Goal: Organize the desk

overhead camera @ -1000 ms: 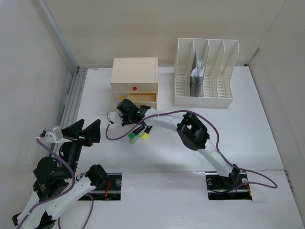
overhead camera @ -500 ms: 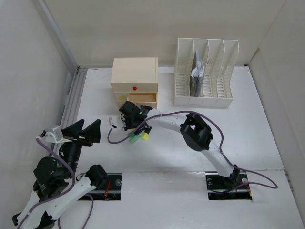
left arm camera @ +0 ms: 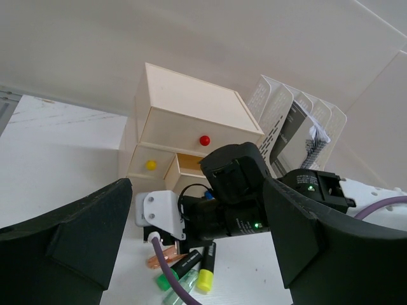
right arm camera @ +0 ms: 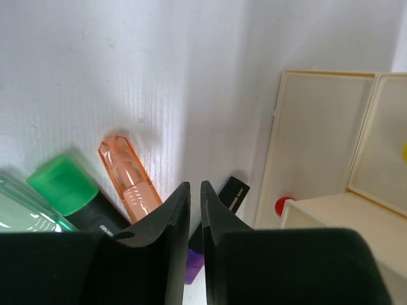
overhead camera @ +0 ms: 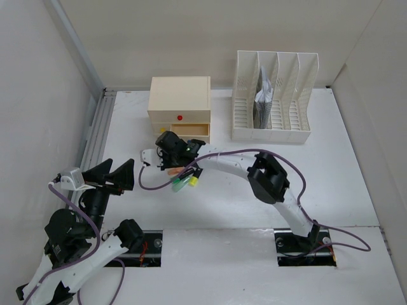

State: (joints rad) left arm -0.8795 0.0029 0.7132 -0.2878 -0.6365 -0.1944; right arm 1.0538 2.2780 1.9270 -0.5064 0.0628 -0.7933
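The white desk (overhead camera: 331,165) holds a cluster of markers at centre left: a green-capped one (overhead camera: 176,182), a yellow-capped one (overhead camera: 190,182) and an orange translucent one (overhead camera: 173,171). My right gripper (overhead camera: 169,159) points down right behind them, in front of the drawer box. In the right wrist view its jaws (right arm camera: 195,185) are nearly together with nothing between them; the orange marker (right arm camera: 130,181) and green cap (right arm camera: 60,184) lie to their left, a black and purple marker (right arm camera: 219,200) just behind. My left gripper (overhead camera: 114,173) hovers open and empty at the left.
A beige drawer box (overhead camera: 179,98) stands at the back, its lower right drawer (overhead camera: 189,132) pulled open. A white slotted file rack (overhead camera: 273,95) with papers stands at the back right. A grey rail (overhead camera: 95,136) runs along the left edge. White walls surround the desk.
My right gripper swung a little right, then back left over the markers. The orange marker now shows beside it. The left arm has not moved.
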